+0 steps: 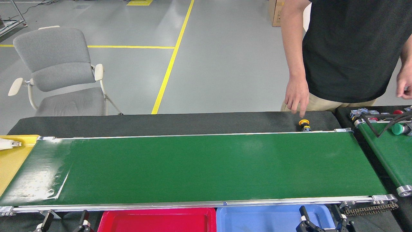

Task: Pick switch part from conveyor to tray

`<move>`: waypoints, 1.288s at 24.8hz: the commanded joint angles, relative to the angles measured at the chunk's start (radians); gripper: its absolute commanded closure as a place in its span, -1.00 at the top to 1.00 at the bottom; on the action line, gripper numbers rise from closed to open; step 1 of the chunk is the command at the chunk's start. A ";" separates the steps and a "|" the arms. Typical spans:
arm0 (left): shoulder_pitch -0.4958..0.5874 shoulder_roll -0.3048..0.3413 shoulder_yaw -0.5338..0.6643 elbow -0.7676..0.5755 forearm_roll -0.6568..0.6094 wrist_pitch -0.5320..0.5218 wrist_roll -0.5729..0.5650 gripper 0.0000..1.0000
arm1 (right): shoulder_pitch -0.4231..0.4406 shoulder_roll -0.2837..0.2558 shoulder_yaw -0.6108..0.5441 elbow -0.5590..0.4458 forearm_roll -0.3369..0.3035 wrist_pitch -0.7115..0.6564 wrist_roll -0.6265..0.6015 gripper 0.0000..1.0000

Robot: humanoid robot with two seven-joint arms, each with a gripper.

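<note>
The conveyor (199, 167), a wide glossy dark-green belt with silver rails, spans the view and carries nothing. One switch part (304, 124) with a yellow cap stands on the black table just beyond the far rail, at the right, under a person's hand (296, 96). Below the near rail sit a red tray (157, 220) and a blue tray (264, 219). At the bottom left my left gripper (67, 219) is open and holds nothing. At the bottom right my right gripper (319, 216) is open over the blue tray's right end.
A narrower green belt (386, 154) at the right carries a green-capped switch (399, 129), with red-capped parts (397, 112) behind it. A yellow tray (13, 161) with a white object (9, 144) lies at the left end. A person stands behind the table; a grey chair (61, 74) stands far left.
</note>
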 commanded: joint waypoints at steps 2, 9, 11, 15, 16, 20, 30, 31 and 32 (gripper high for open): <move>0.007 0.010 0.007 -0.012 0.000 0.005 0.004 1.00 | -0.005 0.001 -0.028 -0.015 -0.003 0.002 0.004 0.98; 0.007 0.003 0.033 -0.012 0.003 0.008 0.027 1.00 | -0.036 -0.008 -0.031 -0.015 -0.001 0.000 0.007 0.98; 0.005 0.001 0.044 -0.014 0.002 0.008 0.061 1.00 | -0.054 -0.004 -0.031 -0.014 -0.001 0.002 0.010 0.98; 0.002 0.018 0.054 -0.012 0.002 0.007 0.090 1.00 | -0.063 -0.001 -0.031 -0.014 -0.001 0.002 0.018 0.98; 0.002 0.018 0.065 -0.010 0.002 0.007 0.090 1.00 | -0.062 -0.002 -0.031 -0.012 -0.001 0.002 0.018 0.98; 0.007 0.021 0.074 -0.006 0.002 0.005 0.092 1.00 | -0.063 -0.001 -0.031 -0.011 -0.001 0.002 0.027 0.98; 0.026 0.044 0.070 -0.007 0.002 0.004 0.082 1.00 | -0.069 -0.007 -0.035 -0.011 -0.003 0.000 0.036 0.99; 0.026 0.044 0.070 -0.006 0.002 0.004 0.082 1.00 | -0.069 -0.008 -0.035 -0.011 -0.003 0.000 0.039 0.99; 0.028 0.045 0.070 -0.004 0.002 0.002 0.082 1.00 | -0.069 -0.008 -0.036 -0.009 -0.003 0.000 0.041 0.99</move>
